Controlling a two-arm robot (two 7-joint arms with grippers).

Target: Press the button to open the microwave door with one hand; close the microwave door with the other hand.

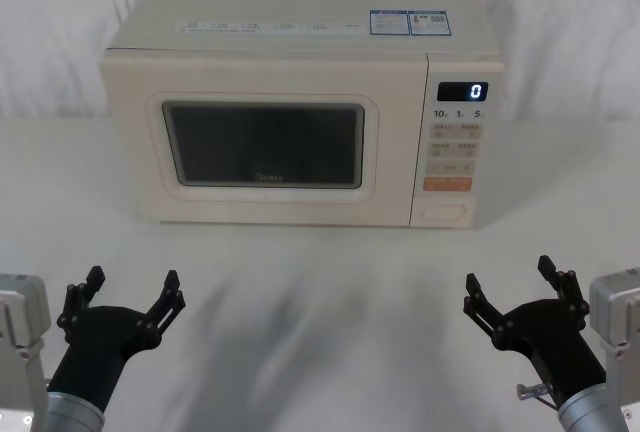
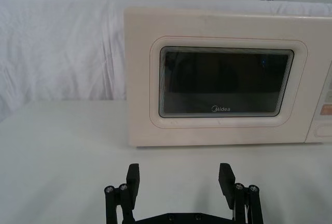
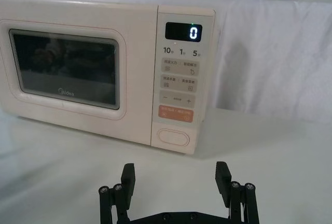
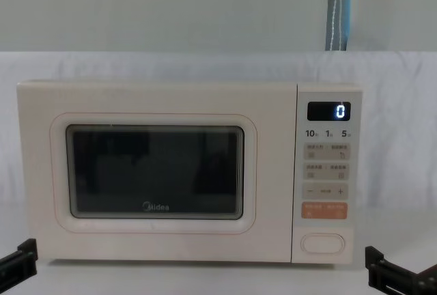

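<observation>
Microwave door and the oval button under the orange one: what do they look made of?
The microwave door: likely matte cream plastic, evenly coloured without shine; its dark window reflects, so glass or clear plastic. The button: seemingly the same matte cream plastic, marked off by a thin outline.

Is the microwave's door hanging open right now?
No, the microwave door sits flush with the control panel, and both the left gripper and right gripper hover short of it.

A: What is found between the left claw (image 1: pixel 130 290), the right claw (image 1: pixel 516 287) and the microwave (image 1: pixel 300 92)?

B: Bare white bench (image 1: pixel 320 272); nothing is set on it there.

A: Is the button (image 1: pixel 445 212) blocked?

B: No. Its face is left uncovered, with open bench before it.

A: And the microwave door (image 1: pixel 265 142)?

B: It is seen shut flush, with open bench in front of it.
</observation>
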